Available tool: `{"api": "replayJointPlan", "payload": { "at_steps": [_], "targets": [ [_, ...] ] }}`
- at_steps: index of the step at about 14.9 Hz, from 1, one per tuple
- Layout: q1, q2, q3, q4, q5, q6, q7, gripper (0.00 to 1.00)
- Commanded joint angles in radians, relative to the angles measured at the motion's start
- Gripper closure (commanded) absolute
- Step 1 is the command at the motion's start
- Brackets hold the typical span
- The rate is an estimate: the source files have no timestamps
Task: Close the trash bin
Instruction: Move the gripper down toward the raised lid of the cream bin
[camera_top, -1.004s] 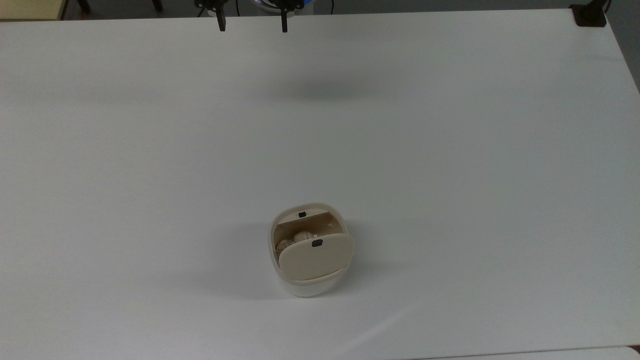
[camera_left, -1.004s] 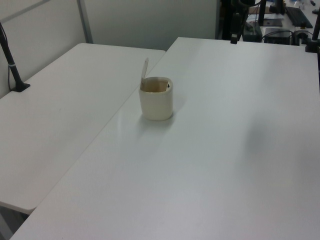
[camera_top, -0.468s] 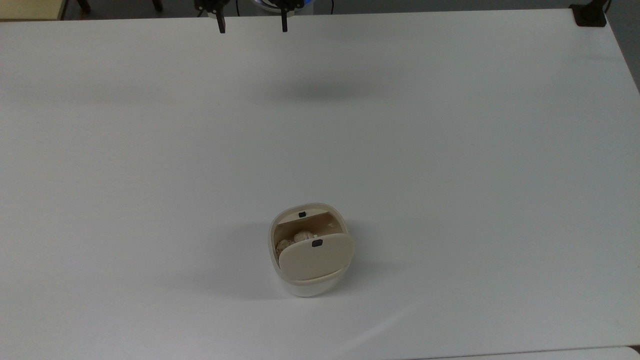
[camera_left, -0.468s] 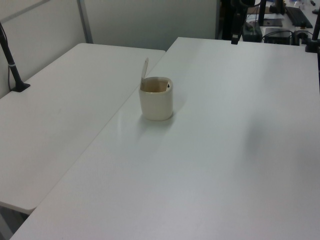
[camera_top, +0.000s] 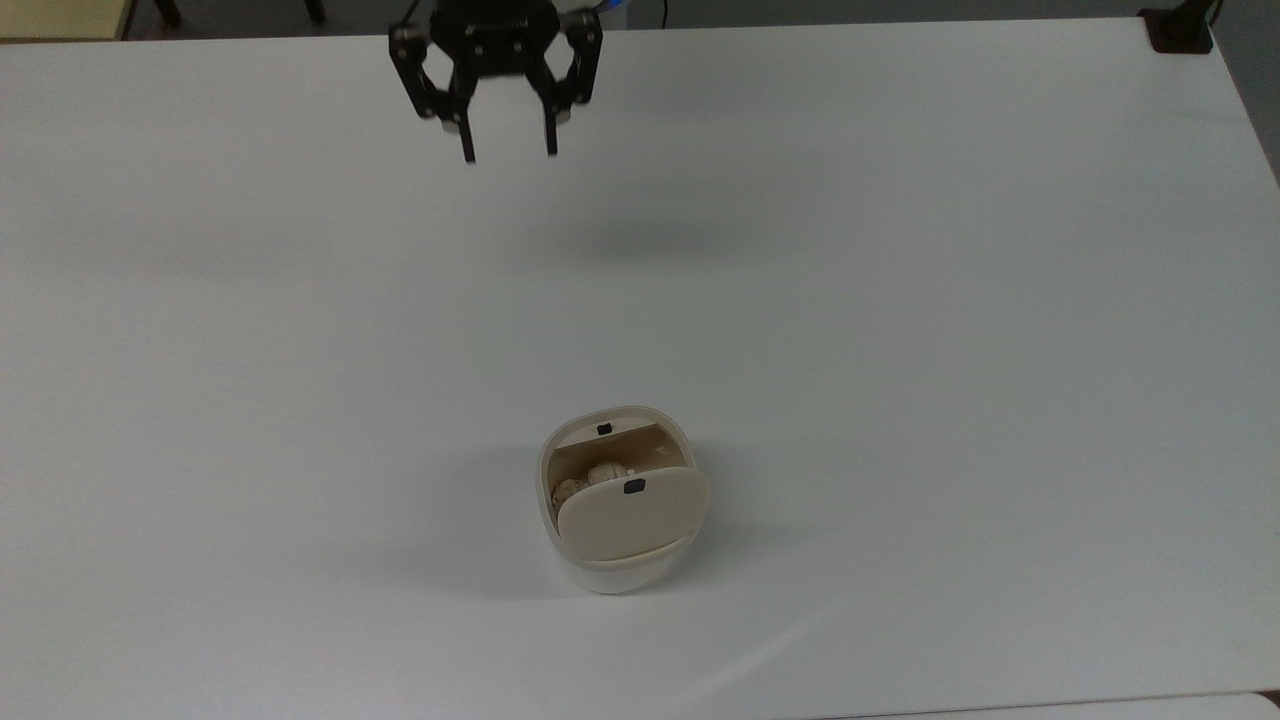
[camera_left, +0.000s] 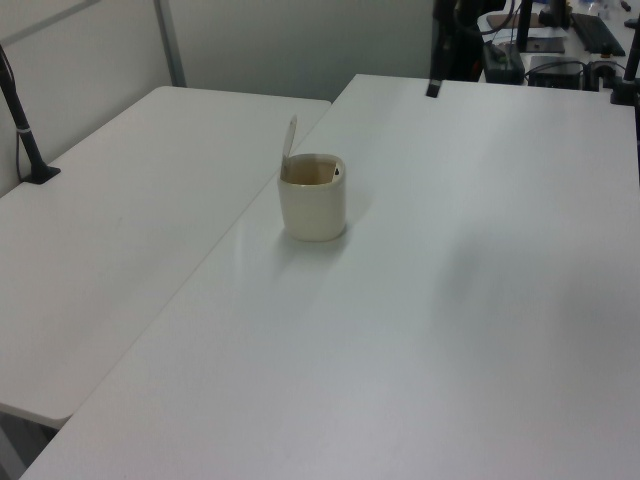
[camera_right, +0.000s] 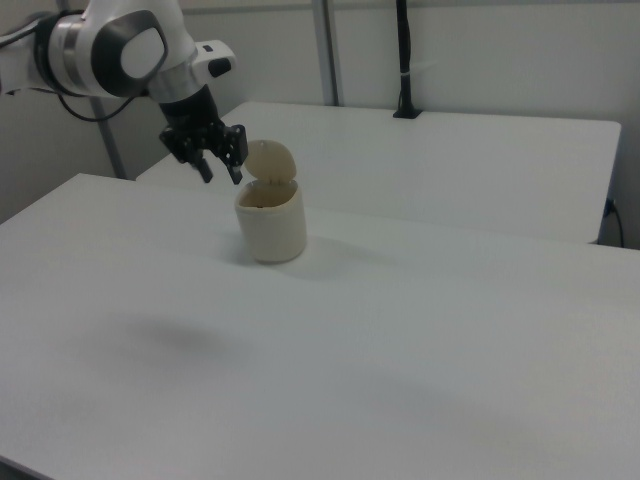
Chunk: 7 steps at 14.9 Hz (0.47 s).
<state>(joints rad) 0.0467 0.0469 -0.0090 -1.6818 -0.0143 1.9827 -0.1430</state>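
A: What is hard to make out here?

B: The inside of the trash bin. From the top view the raised lid covers most of the opening, so only pale crumpled lumps show in the gap, and what they are cannot be told. The arm is cut off at the right view's left edge, and in the left view only a dark fingertip of the tool pokes in at the top.

A: And the shapes, the surfaces?

B: The bin has a white rounded-square body, smooth and matte. The lid is beige and flat with a rounded edge, standing nearly upright on its hinge, with a small black button near its free edge. The bin stands on the plain white tabletop, in the lower middle of the top view.

A: The tool?

B: The tool is black, its two thin fingers spread apart and holding nothing, well apart from the bin in the top view.
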Motion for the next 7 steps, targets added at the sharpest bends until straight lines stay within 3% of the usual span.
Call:
{"api": "replayJointPlan", "payload": {
  "at_steps": [1,2,4,7],
  "targets": [
    [0.009,0.155,0.037,0.157,0.007,0.082,0.207,0.93],
    [0.019,0.198,0.038,0.212,0.005,0.094,0.289,1.0],
    [0.045,0.264,0.038,0.284,0.005,0.143,0.469,1.0],
    [0.05,0.295,0.038,0.292,0.005,0.319,0.774,1.0]
  ]
}}
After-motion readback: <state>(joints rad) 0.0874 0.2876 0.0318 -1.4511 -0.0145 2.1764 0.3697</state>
